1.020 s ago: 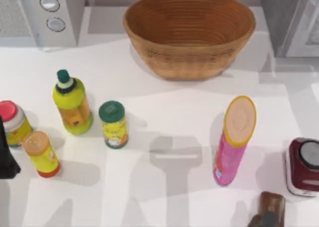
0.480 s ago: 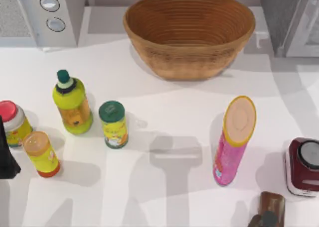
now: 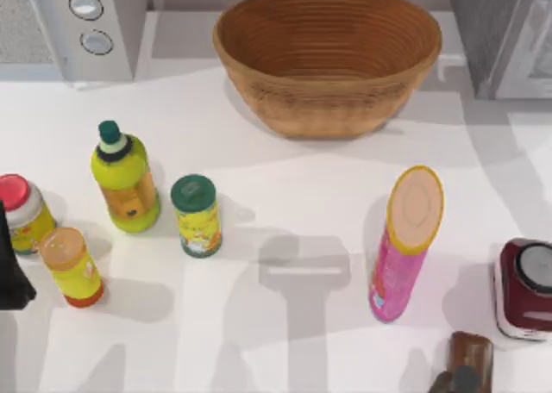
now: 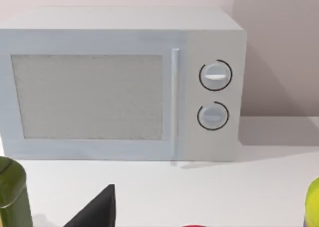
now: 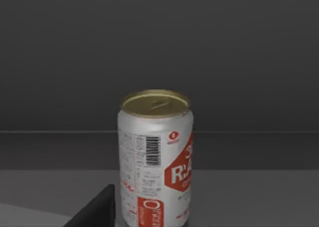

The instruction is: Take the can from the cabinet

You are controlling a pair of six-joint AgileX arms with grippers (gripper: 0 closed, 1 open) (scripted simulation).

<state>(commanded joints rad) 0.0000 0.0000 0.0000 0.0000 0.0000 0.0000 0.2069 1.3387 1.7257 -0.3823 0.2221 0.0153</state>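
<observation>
The left arm point(image 3: 10, 268) shows in the top view as a dark shape at the table's left edge, about nine o'clock, low and parked. In the left wrist view one dark fingertip point(image 4: 97, 209) of the left gripper rises as a pointed wedge. The right wrist view likewise shows one dark fingertip point(image 5: 97, 209) of the right gripper as a wedge; how either pair of jaws stands is unclear.

A wicker basket point(image 3: 328, 57) sits beyond a pink tube point(image 3: 404, 246) and green-lidded jar point(image 3: 197, 215), right of the microwave point(image 4: 119, 82).
</observation>
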